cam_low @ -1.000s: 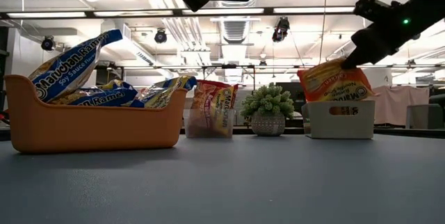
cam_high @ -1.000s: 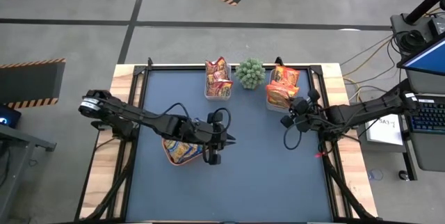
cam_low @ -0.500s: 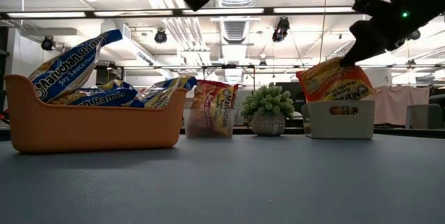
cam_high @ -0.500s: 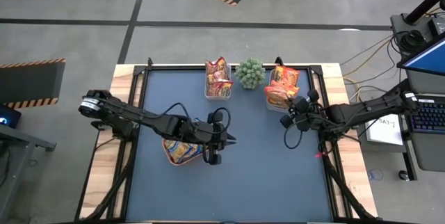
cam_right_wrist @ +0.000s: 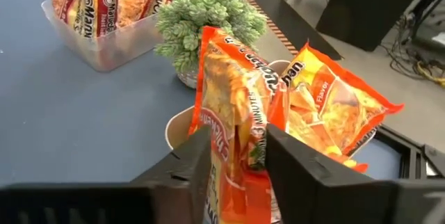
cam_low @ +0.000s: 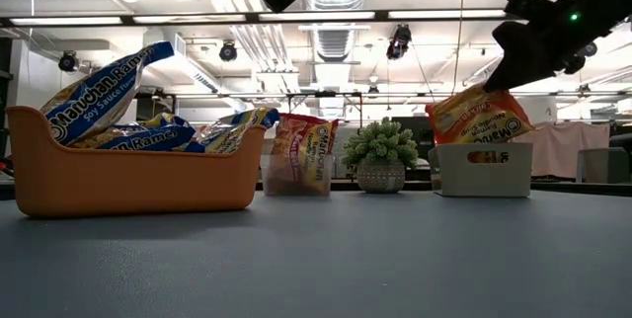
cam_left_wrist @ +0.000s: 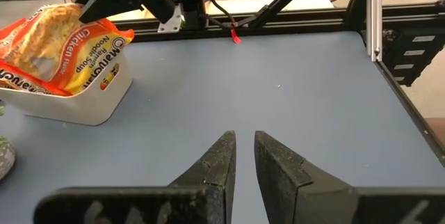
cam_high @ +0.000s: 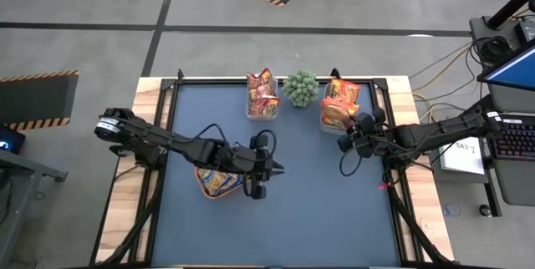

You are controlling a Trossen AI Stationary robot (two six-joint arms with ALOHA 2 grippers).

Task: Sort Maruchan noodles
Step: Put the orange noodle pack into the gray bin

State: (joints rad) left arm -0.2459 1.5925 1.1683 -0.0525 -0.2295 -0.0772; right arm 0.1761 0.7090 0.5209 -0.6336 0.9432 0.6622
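Technician: State the step in hand.

Operator: Placement. The right gripper (cam_right_wrist: 240, 156) stands over the white tub (cam_low: 484, 168) at the table's far right corner. An orange Maruchan chicken packet (cam_right_wrist: 233, 120) stands upright between its fingers, with its lower end in the tub. The jaws are parted slightly around the packet; whether they grip it or have just let go cannot be told (the packet does not appear to hang from them).

Technician: And the other arm?

Operator: The left gripper (cam_left_wrist: 245, 156) hovers beside the orange tray (cam_low: 133, 175) near the table's middle left, fingers nearly together, holding nothing.

Technician: Where are the remaining noodles?

Operator: Yellow-and-blue soy sauce packets (cam_low: 104, 96) lie in the orange tray. Red-orange packets (cam_high: 262, 93) stand in the clear tub (cam_right_wrist: 104, 46), left of the small potted plant (cam_high: 301, 88). Another orange packet (cam_right_wrist: 334, 113) already sits in the white tub.

Technician: Next requirement?

Operator: Probably a full release and a straight lift clear, without dragging the packet out.
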